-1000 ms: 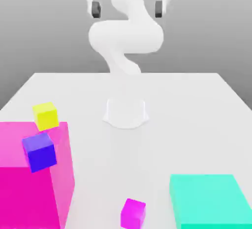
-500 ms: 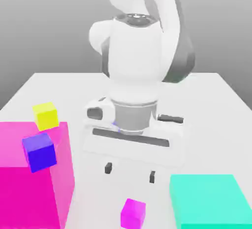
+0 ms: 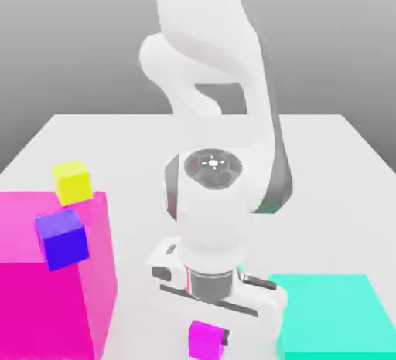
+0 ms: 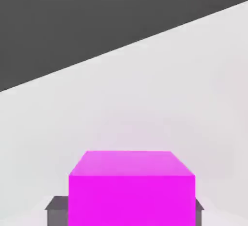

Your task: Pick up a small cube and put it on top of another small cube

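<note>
The small magenta-pink cube [image 3: 204, 340] rests on the white table [image 3: 332, 165] near its front edge. My gripper [image 3: 207, 343] has come straight down over it and stands open, one dark finger [image 4: 57, 212] on each side of the cube [image 4: 131, 191]; the hand view does not settle whether the pads touch it. The arm's wrist hides the top of the cube in the exterior view. The small yellow cube [image 3: 72, 181] sits apart at the exterior view's left, on top of the huge magenta block at its back edge.
A huge magenta block [image 3: 39, 304] fills the front of the exterior view's left, with a small blue-purple cube [image 3: 62, 239] in front of its upper face. A flat teal block [image 3: 332, 316] lies close to the gripper on the exterior view's right.
The arm swung from upright above its base to the table's front and lowered. The open fingers, above the magenta cube half a second ago, now flank it. No cube has moved.
</note>
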